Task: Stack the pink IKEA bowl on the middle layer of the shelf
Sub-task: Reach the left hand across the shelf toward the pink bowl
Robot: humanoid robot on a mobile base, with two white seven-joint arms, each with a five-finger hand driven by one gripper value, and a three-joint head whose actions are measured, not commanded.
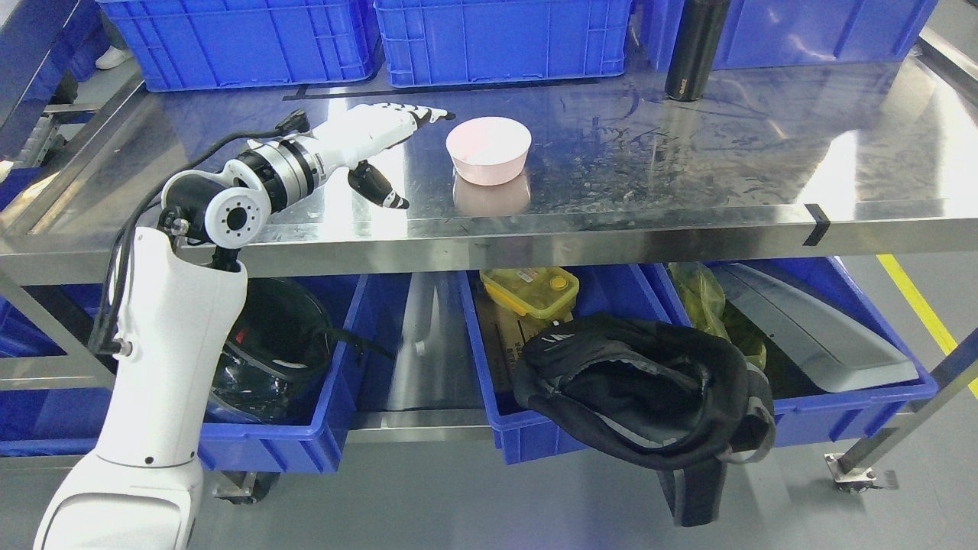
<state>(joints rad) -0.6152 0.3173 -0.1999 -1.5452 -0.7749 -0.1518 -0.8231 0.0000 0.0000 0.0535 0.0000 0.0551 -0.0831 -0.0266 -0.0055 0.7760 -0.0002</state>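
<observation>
Black bottle [697,50] top cut off.

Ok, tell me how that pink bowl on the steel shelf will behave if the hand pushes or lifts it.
The pink bowl looks like rigid, thin plastic, so probably light and stiff. On the glossy steel shelf it would likely slide rather than tip, since it sits upright on a low, wide body. Its smooth walls may slip in the open left hand unless gripped at the rim.

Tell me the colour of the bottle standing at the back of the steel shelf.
Black, a tall bottle; the head view shows it.
</observation>
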